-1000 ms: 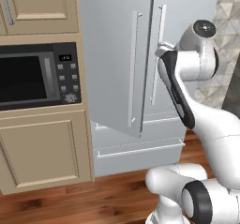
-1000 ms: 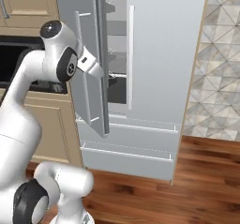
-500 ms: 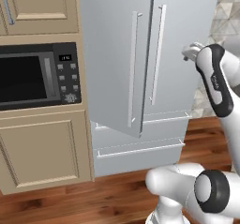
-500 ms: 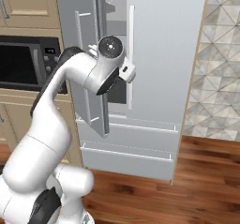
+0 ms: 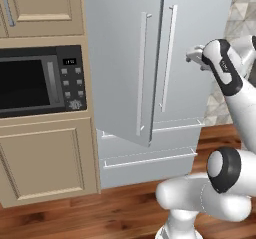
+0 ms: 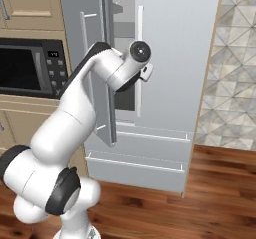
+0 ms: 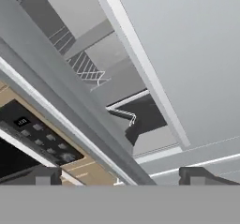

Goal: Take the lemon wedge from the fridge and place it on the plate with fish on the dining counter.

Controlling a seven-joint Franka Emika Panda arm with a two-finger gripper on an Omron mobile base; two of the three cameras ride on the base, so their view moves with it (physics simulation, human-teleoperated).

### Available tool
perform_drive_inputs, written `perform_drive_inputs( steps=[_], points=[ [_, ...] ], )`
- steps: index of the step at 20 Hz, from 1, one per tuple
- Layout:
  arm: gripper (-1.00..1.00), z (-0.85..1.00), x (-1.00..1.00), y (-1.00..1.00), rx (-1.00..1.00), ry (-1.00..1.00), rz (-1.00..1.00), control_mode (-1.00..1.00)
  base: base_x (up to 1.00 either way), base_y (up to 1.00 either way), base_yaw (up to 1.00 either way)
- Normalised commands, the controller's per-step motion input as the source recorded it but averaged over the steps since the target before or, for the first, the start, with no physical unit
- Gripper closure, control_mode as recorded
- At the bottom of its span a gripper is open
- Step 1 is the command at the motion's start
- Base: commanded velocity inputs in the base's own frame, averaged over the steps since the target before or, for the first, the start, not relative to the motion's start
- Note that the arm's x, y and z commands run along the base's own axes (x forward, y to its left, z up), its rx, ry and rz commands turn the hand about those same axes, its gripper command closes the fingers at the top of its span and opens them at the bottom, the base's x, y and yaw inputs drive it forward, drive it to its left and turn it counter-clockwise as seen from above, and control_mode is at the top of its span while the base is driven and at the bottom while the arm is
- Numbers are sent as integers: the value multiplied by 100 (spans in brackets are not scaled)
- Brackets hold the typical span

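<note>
In the left base view, the fridge (image 5: 165,73) stood to the right of a black microwave (image 5: 40,80) that was built into beige cabinets (image 5: 45,158). The fridge's left door (image 5: 125,63) stood ajar, its lower edge swung out toward the camera, while the right door was closed. The white arm (image 5: 225,73) crossed the right side of the frame, and its hand reached toward the right door beside the handle (image 5: 169,58). In the right base view, the left door (image 6: 107,68) was seen nearly edge-on, and grey shelves (image 6: 125,30) showed in the gap behind it. The arm (image 6: 100,83) bent up in front of that gap, its wrist at the level of the upper shelves. In the hand view, the pincer (image 7: 126,177) was open, with its two dark fingertips (image 7: 44,175) set wide apart and nothing between them. The edge of the door ran diagonally across the picture, wire shelves (image 7: 89,70) lay in the interior beyond it, and the microwave's button panel (image 7: 37,136) showed at lower left. The lemon wedge could not be made out on any visible shelf.
</note>
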Motion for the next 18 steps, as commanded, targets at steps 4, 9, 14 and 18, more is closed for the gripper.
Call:
perform_drive_inputs(
  steps=[4, 9, 14, 18],
  points=[
    [-100, 0, 82, 17, 7, 18, 3, -100, 0, 0, 0],
    [-100, -12, 58, 0, 17, 8, 12, -100, 0, 0, 0],
    [-100, -7, 29, 1, 6, 0, 7, -100, 0, 0, 0],
    [-100, -6, 54, 0, 0, 0, 0, -100, 0, 0, 0]
  ],
)
